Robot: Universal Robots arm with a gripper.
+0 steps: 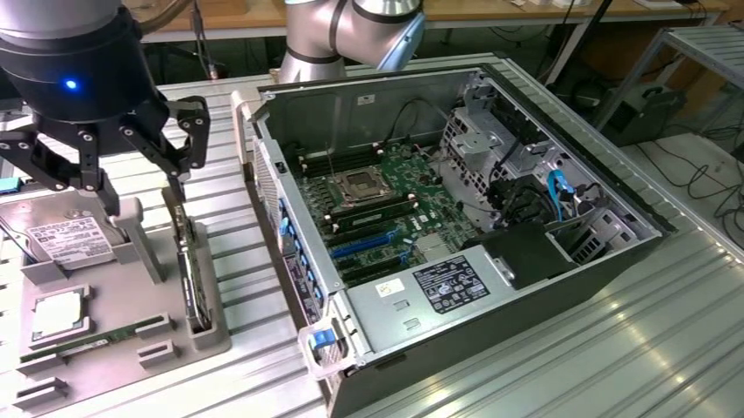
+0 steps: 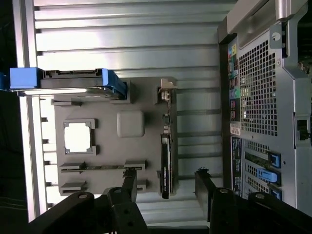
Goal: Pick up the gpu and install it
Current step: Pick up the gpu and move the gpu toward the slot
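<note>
Hovering spread-open above gpu (image 2: 165,158), claw (image 2: 165,171) risks finger hitting card edge or holder (image 2: 105,148) if descent off-ctr.

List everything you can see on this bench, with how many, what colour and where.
computer case: one, grey and black, side open, on the exterior view's right of the tray
motherboard: one, green, inside the case
tray: one, grey, on the table beside the case
gpu: one, black with silvery bracket, on edge in the tray's slot nearest the case
hard drive: one, silver with white label, in the tray at the bracket end
processor chip: one, silvery, flat in the tray
memory stick: one, green, in the tray
table: one, silvery slatted metal, under everything
arm: one, grey, behind the case
pincer: one, black, open, above the tray, a finger either side of the gpu
</note>
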